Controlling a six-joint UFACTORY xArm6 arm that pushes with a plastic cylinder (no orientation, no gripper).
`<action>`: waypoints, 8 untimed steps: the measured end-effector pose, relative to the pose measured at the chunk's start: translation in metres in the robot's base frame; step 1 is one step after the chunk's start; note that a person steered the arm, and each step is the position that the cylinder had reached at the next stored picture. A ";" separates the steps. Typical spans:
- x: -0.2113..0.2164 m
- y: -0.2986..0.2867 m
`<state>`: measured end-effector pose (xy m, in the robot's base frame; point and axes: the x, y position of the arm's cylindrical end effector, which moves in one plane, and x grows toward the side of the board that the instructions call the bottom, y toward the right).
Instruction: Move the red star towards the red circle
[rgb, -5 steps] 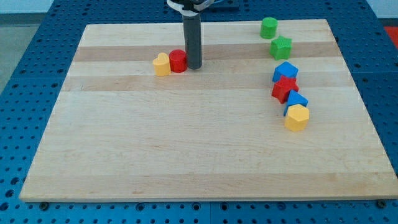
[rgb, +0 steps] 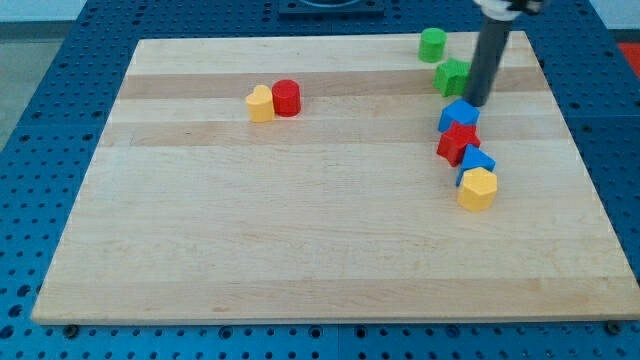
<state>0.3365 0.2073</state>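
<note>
The red star (rgb: 457, 142) lies at the view's right, wedged between two blue blocks in a short column. The red circle (rgb: 287, 97) stands at the upper left of centre, touching a yellow heart (rgb: 260, 103) on its left. My tip (rgb: 477, 104) is at the upper right, just right of the green star (rgb: 452, 76) and just behind the upper blue block (rgb: 459, 114). It is behind the red star and not touching it.
A green circle (rgb: 432, 44) sits near the board's top edge. The lower blue block (rgb: 475, 161) and a yellow hexagon (rgb: 478, 188) close the column below the red star. The wooden board (rgb: 300, 220) rests on a blue perforated table.
My tip has moved from beside the red circle far to the right, to the green star and upper blue block. No block has moved.
</note>
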 end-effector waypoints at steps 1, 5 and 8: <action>0.024 0.044; 0.086 -0.037; 0.084 -0.145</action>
<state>0.4202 0.0624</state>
